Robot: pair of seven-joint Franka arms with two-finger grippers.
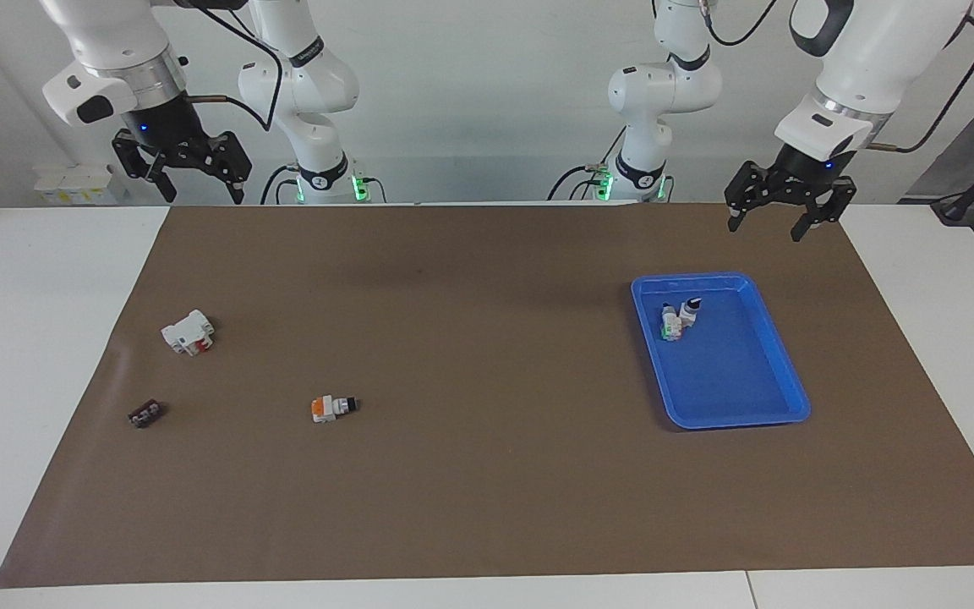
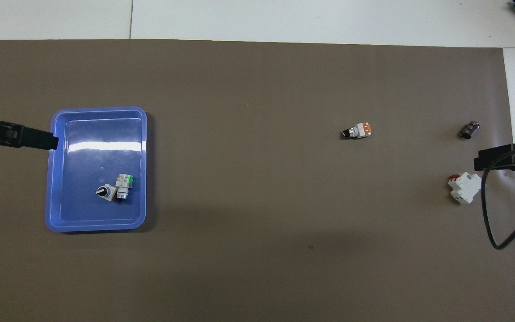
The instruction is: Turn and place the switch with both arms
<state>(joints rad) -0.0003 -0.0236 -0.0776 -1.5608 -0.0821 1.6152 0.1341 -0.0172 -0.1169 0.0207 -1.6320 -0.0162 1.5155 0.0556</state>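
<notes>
The switch (image 1: 670,326) with the green end lies in the blue tray (image 1: 757,414), in the part nearer the robots. It touches a white switch with a black knob (image 1: 691,309). The overhead view shows the green switch (image 2: 124,184), the white one (image 2: 105,191) and the tray (image 2: 96,226). My left gripper (image 1: 766,222) hangs open and empty in the air over the mat beside the tray's corner; it also shows in the overhead view (image 2: 38,139). My right gripper (image 1: 202,188) hangs open and empty over the right arm's end of the mat, and shows in the overhead view (image 2: 501,158).
An orange-ended switch (image 1: 333,408) (image 2: 359,130) lies on the brown mat toward the right arm's end. A white and red breaker (image 1: 188,331) (image 2: 464,188) and a small dark part (image 1: 145,414) (image 2: 469,129) lie near that end's edge.
</notes>
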